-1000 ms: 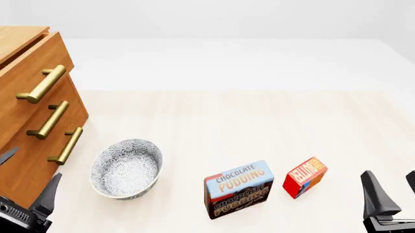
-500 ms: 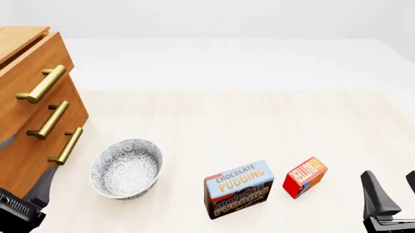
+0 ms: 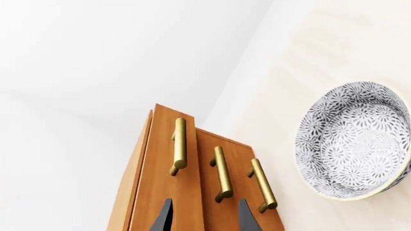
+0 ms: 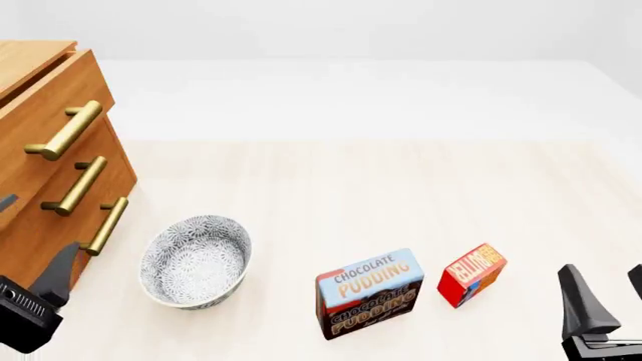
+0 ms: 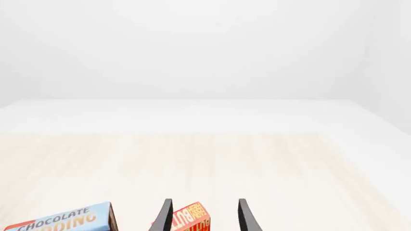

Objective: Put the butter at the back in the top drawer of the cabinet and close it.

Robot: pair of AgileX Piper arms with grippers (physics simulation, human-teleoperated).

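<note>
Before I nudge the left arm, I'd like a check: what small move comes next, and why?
Probably ease the left pincer forward and up to the top drawer's handle. The top drawer looks shut, the open pincer faces the cabinet front below that handle, and the butter sits untouched on the table.

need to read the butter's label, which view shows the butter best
The front view: the whole butter shows, standing on the table right of the pudding box. The right wrist view cuts it off at the frame edge, between the right tool's fingers. The left wrist view misses it.
</note>
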